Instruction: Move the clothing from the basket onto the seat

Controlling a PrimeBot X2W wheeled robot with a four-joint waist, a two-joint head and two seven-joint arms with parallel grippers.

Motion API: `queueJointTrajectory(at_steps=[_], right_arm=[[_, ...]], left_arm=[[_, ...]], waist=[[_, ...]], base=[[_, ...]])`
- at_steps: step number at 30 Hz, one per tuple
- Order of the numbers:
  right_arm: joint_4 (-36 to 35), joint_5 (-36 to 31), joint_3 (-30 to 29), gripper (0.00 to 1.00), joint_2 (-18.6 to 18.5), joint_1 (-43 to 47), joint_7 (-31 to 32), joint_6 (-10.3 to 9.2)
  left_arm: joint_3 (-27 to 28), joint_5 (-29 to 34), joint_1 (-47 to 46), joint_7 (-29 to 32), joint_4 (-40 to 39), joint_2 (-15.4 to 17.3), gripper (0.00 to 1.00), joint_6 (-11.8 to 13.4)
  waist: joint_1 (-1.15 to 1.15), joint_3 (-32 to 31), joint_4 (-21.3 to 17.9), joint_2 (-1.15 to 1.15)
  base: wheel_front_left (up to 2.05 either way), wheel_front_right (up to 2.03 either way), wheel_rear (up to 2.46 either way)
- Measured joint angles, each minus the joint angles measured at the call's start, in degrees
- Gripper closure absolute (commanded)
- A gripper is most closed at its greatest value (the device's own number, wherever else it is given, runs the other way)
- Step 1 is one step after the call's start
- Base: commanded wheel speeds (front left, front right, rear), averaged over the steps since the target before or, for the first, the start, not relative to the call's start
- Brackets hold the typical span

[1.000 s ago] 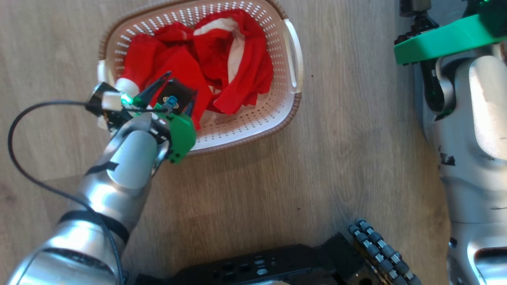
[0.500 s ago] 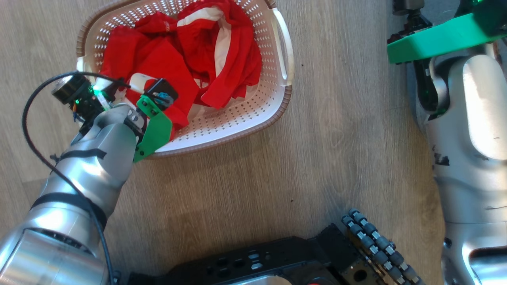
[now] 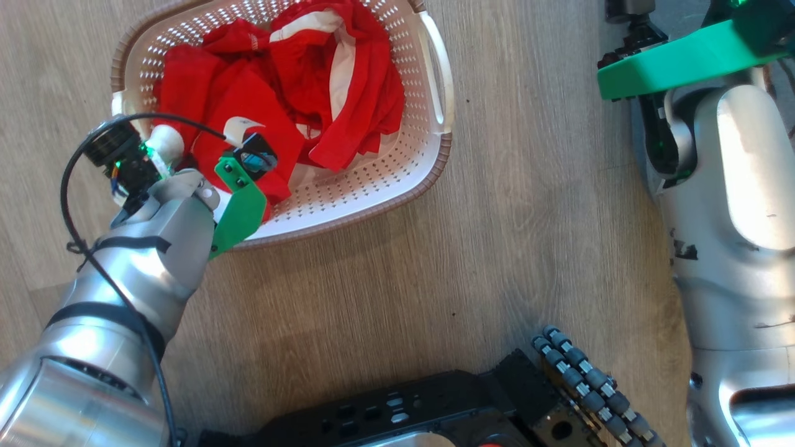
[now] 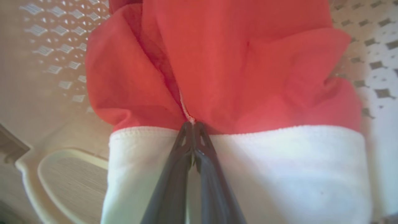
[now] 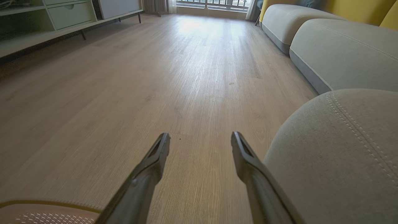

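**Operator:** Where's the clothing right now?

**Spotter:** In the basket. Your head view lays it out: the clothing [image 3: 292,93], red with white stripes, is heaped inside the basket [image 3: 385,180]. The basket stands on the floor [image 3: 435,279] ahead of the robot's black base [image 3: 404,416]. Your left arm [image 3: 155,248] reaches over the basket's near left corner.

**Operator:** And the grip?

**Spotter:** For that, go to your left wrist view. The left gripper [image 4: 193,124] has its fingers squeezed together on the cloth, right at the seam where red meets a white cuff [image 4: 279,161]. One basket handle [image 4: 31,183] sits at that view's lower left. Whether the cuff is off the basket's bottom I can't really tell, since it's too close and blurred.

**Operator:** The right side?

**Spotter:** Your right wrist view has the right gripper [image 5: 200,138] with its fingers spread wide, holding nothing, above the floor. The sofa [image 5: 342,149] is just beside it on that view's right, grey with pale stitching. A bit of the basket's rim [image 5: 46,207] peeks into the bottom left corner.

**Operator:** The room?

**Spotter:** Pale wood planks run to a bright window [image 5: 211,3]. A low cabinet [image 5: 62,14] with drawers stands along the left, and there are yellow cushions [image 5: 357,7] behind the sofa's far end.
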Motion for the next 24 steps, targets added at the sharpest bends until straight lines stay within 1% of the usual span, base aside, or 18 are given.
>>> queueJointTrajectory(at_steps=[2, 5, 9, 15, 20, 24], right_arm=[[-0.04, 0.00, 0.12, 0.00, 0.01, -0.12, 0.00, 0.00], [-0.04, 0.00, 0.14, 0.00, 0.04, -0.12, 0.00, 0.00], [-0.03, 0.00, -0.09, 0.00, 0.05, -0.10, 0.00, 0.00], [0.70, 0.00, -0.44, 0.00, -0.03, 0.39, 0.00, 0.00], [2.13, 0.00, -0.45, 0.00, -0.66, 2.85, 0.00, 0.00], [3.09, 0.01, -0.46, 0.00, -1.86, 4.52, 0.00, 0.00]], left_arm=[[-0.01, -0.09, -0.01, 0.62, 0.04, 0.15, 1.00, -0.52], [0.14, -1.07, 0.02, -0.11, 0.10, 0.18, 1.00, -1.01], [1.09, -3.42, 0.08, -5.33, 0.01, -0.46, 1.00, -1.43], [3.69, -8.17, 0.54, -13.27, -0.24, -3.19, 1.00, -1.66], [5.46, -11.98, 1.83, -18.37, -0.80, -4.47, 1.00, -2.52], [6.34, -14.93, 3.02, -20.70, -1.53, -4.89, 1.00, -2.78]], waist=[[0.00, -0.25, -0.07, 0.00], [0.00, -0.91, 0.00, 0.00], [0.00, -2.36, 0.41, 0.00], [0.00, -6.04, 1.54, 0.00], [0.00, -10.09, 2.82, 0.00], [0.00, -13.51, 3.99, 0.00]], base=[[0.00, 0.00, 0.00], [0.00, 0.00, 0.00], [0.00, 0.00, 0.00], [0.00, 0.00, 0.00], [0.00, 0.00, 0.00], [0.00, 0.00, 0.00]])
